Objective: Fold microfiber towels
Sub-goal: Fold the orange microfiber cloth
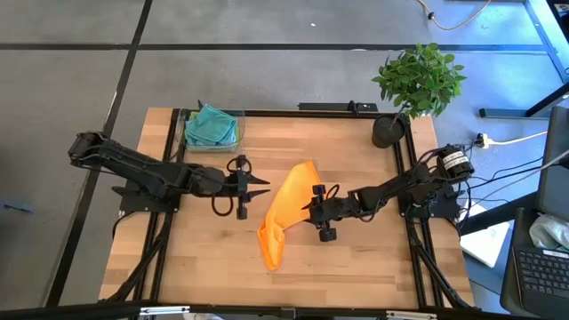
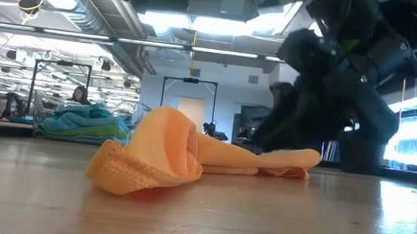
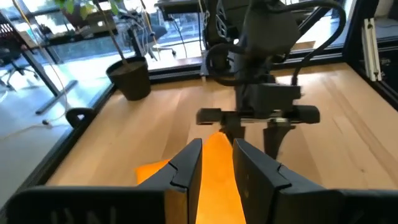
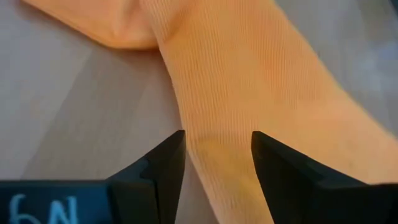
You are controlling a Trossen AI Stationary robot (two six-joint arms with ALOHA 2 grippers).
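One orange microfiber towel (image 1: 284, 213) lies bunched in a long strip on the wooden table, its near end heaped up (image 2: 152, 157). My right gripper (image 1: 308, 208) comes in low from the table's right, open, with the towel's right side (image 4: 249, 74) beneath its fingers. My left gripper (image 1: 265, 192) hovers above the table just left of the towel, pointing at it. Its fingers (image 3: 186, 165) stand apart with nothing between them, and the towel (image 3: 217, 168) shows beyond the gap. My right gripper's open fingers (image 4: 165, 162) hover over the towel (image 4: 217, 143), slanting down from the table's right. The towel lies slack on the table.
A clear bin (image 1: 213, 127) with teal and light blue towels stands at the table's far left. A potted plant (image 1: 413, 84) stands at the far right corner. Black rails (image 1: 169, 160) run along the table's sides. Bare wood lies near the front edge.
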